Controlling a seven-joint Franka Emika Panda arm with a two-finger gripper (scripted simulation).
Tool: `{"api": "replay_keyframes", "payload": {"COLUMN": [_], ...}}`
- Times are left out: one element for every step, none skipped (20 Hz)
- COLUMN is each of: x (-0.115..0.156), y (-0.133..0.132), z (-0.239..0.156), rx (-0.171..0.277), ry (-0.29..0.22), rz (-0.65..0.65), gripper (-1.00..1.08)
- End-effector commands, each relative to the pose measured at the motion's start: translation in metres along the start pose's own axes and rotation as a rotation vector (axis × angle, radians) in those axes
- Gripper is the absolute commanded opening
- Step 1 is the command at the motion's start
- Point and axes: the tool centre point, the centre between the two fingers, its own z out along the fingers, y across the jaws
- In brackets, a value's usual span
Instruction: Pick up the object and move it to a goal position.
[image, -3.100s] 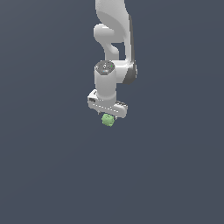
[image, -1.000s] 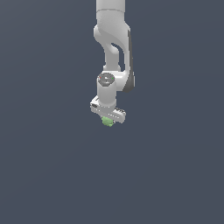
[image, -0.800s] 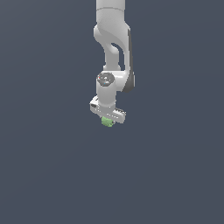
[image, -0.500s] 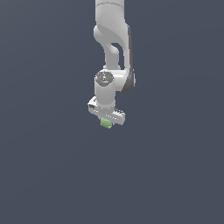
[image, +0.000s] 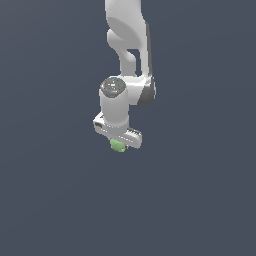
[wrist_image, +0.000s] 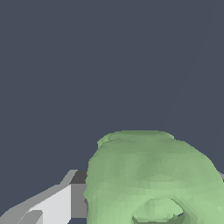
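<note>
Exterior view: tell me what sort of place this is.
Likely a bare simulator scene, not a real room: a flat, featureless dark grey backdrop, a smooth white arm, and its gripper holding a lumpy green object.

Glossy white arm (image: 126, 30) of rounded segments, dark grey joint bands, grey cap with tiny red and green dots.

Setting: a bare simulated scene, not a real room. Flat, uniform dark slate-grey fills both views edge to edge; no walls, furniture, horizon or floor line can be made out. Surfaces are smooth and computer-rendered, with faceted shading. The white arm (image: 126, 55) comes down from the top edge of the exterior view, plain and glossy like a model. The light-green object (wrist_image: 153, 179) shows blocky polygon faces up close in the wrist view. Nothing marks it as a home, lab or shop.
</note>
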Motion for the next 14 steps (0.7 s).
{"api": "replay_keyframes", "payload": {"x": [0.015, 0.021, 0.026, 0.031, 0.036, 0.040, 0.044, 0.047, 0.050, 0.053, 0.056, 0.058, 0.060, 0.062], "y": [-0.004, -0.005, -0.006, -0.008, -0.009, -0.010, -0.011, -0.012, -0.012, -0.013, -0.014, -0.014, -0.015, -0.015], "z": [-0.013, -0.017, -0.022, -0.025, -0.029, -0.032, -0.035, -0.038, -0.040, -0.042, -0.044, -0.046, -0.047, -0.048], "rx": [-0.001, -0.001, -0.001, -0.001, -0.001, -0.001, -0.001, -0.001, -0.001, -0.001, -0.001, -0.001, -0.001, 0.000], "ry": [-0.001, -0.001, -0.001, -0.001, -0.001, -0.001, -0.001, -0.001, -0.001, -0.001, -0.001, -0.001, -0.001, -0.001], "rz": [0.000, 0.000, 0.000, 0.000, 0.000, 0.000, 0.000, 0.000, 0.000, 0.000, 0.000, 0.000, 0.000, 0.000], "gripper": [-1.00, -1.00, -1.00, -1.00, -1.00, -1.00, -1.00, -1.00, -1.00, -1.00, -1.00, -1.00, -1.00, -1.00]}}
